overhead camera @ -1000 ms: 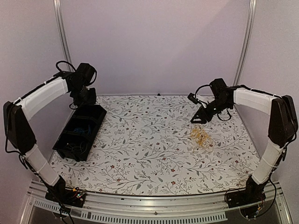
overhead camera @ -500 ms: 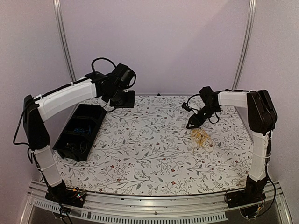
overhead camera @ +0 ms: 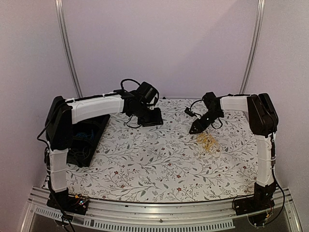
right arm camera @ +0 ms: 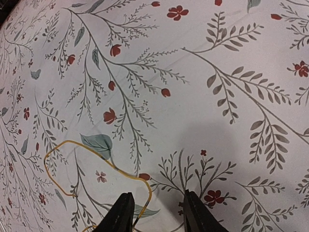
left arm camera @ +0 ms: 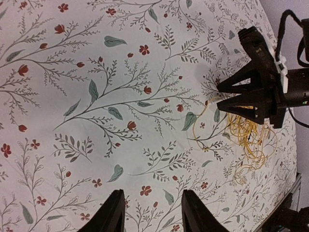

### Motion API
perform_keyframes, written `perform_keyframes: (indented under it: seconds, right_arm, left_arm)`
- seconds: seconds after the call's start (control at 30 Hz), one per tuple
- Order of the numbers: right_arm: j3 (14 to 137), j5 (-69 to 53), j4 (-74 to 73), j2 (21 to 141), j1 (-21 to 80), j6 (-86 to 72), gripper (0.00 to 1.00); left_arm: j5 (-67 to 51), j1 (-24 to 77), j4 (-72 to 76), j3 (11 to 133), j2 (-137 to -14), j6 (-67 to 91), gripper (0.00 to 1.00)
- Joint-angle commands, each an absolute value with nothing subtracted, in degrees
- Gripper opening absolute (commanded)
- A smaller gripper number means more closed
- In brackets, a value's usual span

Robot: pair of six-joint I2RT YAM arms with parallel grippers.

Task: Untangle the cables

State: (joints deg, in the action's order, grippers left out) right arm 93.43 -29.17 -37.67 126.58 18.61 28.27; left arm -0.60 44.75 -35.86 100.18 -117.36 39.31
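Pale lilac walls and two slim metal posts back the workbench, where a matte cloth (overhead camera: 154, 159) printed with grey-green sprigs and small red flowers covers the whole top. A ribbed aluminium rail (overhead camera: 154, 212) runs along the near edge.

We see a black, straight-walled rectangular bin (overhead camera: 99, 135) at the left edge of the cloth, partly hidden behind the left arm. Thin blue wires (overhead camera: 87, 131) lie coiled inside it. How the bin is divided we cannot tell from this angle.

The cables (overhead camera: 208, 141) lie on the right half of the cloth, well apart from the bin. They are a loose, flat nest of thread-thin yellow strands, looped over one another with no clear ends. In the left wrist view the tangle (left arm camera: 246, 137) shows as a dense scribble with one longer loop straying out toward the middle of the table. In the right wrist view that single yellow loop (right arm camera: 96, 169) curves across a printed leaf and runs down toward the fingers.

The right gripper (overhead camera: 195, 129) hangs at the far-left edge of the tangle, its black wedge-shaped fingers partly open, closing and holding nothing; whether the tips touch a strand we cannot tell. The left gripper (overhead camera: 153, 117) hovers over bare cloth at the far centre, its fingers also parted and empty.
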Motion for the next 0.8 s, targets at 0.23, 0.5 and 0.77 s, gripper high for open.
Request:
perform_keyframes:
  seconds: [0.23, 0.5, 0.77]
  right_arm:
    - [97.9, -38.1, -44.0, 124.1, 18.5, 29.0, 0.02]
    - [102.4, -42.7, -47.4, 116.8, 18.6, 25.9, 0.02]
    - [101.8, -41.3, -47.6, 113.8, 18.7, 25.7, 0.02]
  left_arm:
    - [-13.7, 45.0, -27.8, 106.8, -127.9, 41.7, 0.45]
    - [-20.6, 45.3, -6.9, 99.5, -124.0, 39.5, 0.52]
    - [-29.7, 45.4, 4.0, 98.0, -125.3, 41.4, 0.55]
